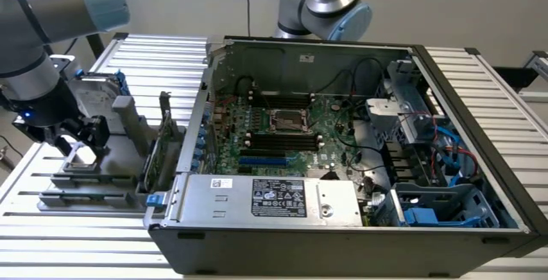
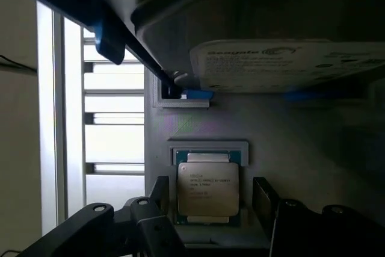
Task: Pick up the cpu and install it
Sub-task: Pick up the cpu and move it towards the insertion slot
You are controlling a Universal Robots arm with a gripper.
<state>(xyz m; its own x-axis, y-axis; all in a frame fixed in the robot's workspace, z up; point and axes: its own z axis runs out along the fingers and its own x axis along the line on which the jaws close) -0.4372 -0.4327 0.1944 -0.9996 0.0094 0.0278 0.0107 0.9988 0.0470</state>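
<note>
The cpu (image 2: pixel 207 189), a small square chip with a silver-grey top and printed text, lies flat in a recess of the grey fixture (image 2: pixel 301 148). In the exterior view the cpu (image 1: pixel 81 158) sits at the far left, on the fixture (image 1: pixel 94 180) outside the computer case. My gripper (image 1: pixel 79 146) hangs low over it and is open. Its black fingers (image 2: pixel 161 195) straddle the chip (image 2: pixel 264 200), with a small gap on each side. The empty cpu socket (image 1: pixel 289 121) lies in the middle of the motherboard inside the open case.
A silver hard drive (image 2: pixel 289 58) with a blue frame stands in the fixture just beyond the cpu, close to my wrist (image 1: pixel 90 94). A green card (image 1: pixel 163 135) stands upright between fixture and case wall (image 1: pixel 192 139). Cables (image 1: pixel 445 142) and a power supply (image 1: pixel 265 196) crowd the case.
</note>
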